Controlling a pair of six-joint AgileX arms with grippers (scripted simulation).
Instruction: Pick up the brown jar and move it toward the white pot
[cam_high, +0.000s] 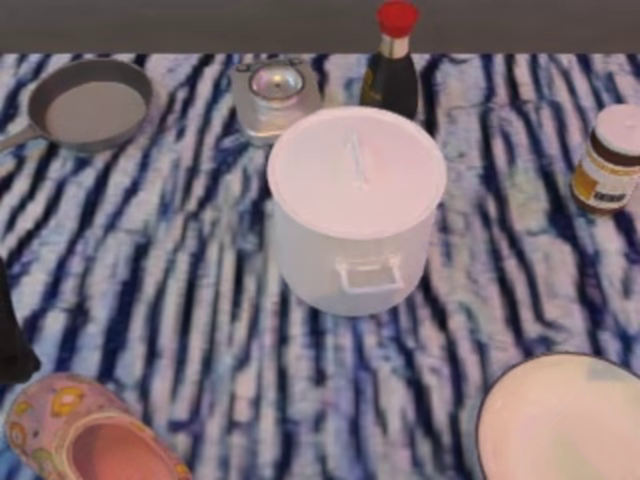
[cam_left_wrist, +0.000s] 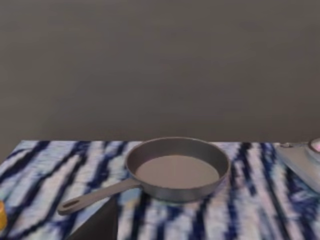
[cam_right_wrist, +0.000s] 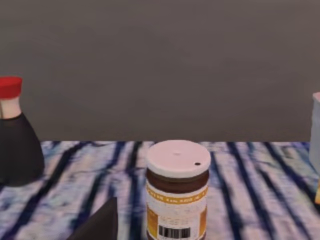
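Probably handling light, stiff and a bit slippery: brown jar standing upright at right edge of frame, well apart from white pot. Gripping round label middle. Cannot tell jaws.

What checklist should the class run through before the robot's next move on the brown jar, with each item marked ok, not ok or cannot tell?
1. Brown jar stands upright near the table's right edge: ok.
2. Jar lid on: ok.
3. Cloth between the jar and the white pot free of objects: ok.
4. Dark bottle stands behind the pot, off that line: ok.
5. Right gripper open around the jar: cannot tell; only a dark tip shows beside it in the right wrist view.
6. Left arm parked at the table's left edge: ok.
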